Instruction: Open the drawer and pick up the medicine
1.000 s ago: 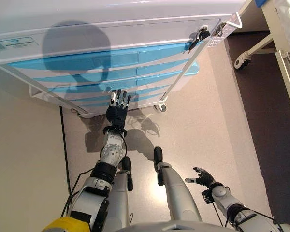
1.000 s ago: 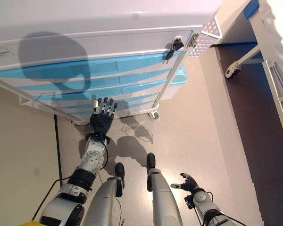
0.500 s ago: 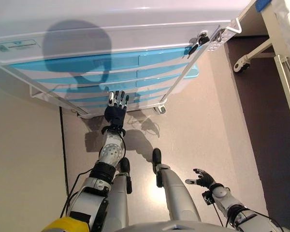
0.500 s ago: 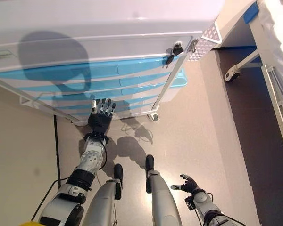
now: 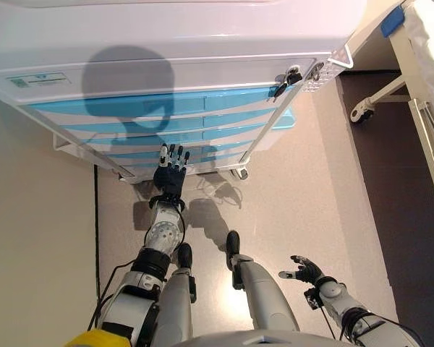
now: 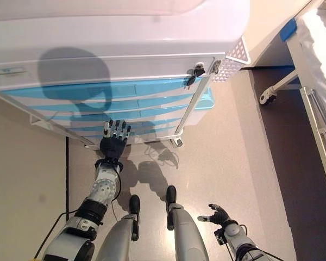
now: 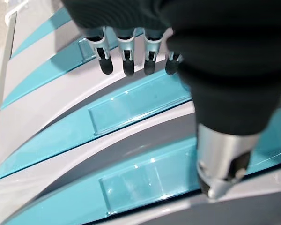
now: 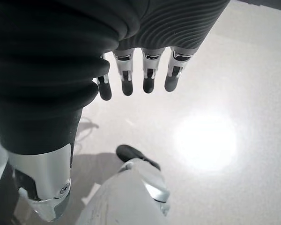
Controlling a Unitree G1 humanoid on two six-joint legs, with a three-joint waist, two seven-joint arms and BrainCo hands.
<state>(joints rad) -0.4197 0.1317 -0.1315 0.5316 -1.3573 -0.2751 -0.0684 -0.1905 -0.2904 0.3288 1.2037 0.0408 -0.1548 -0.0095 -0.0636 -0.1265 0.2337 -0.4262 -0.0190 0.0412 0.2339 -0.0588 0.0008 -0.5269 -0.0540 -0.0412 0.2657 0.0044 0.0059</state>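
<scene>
Still reaching, left hand (image 5: 171, 170) spread flat just short of the lower blue drawers (image 7: 131, 105) at frame centre, right hand (image 5: 304, 270) loosely open lower right; all drawers shut, medicine unseen, presumably inside; risks slipping off the shallow handle recess.

Silver arms, dark ribbed hand (image 5: 171, 176) covers

A wheeled bed frame (image 5: 419, 94) stands beside the keys (image 5: 284, 82).
</scene>
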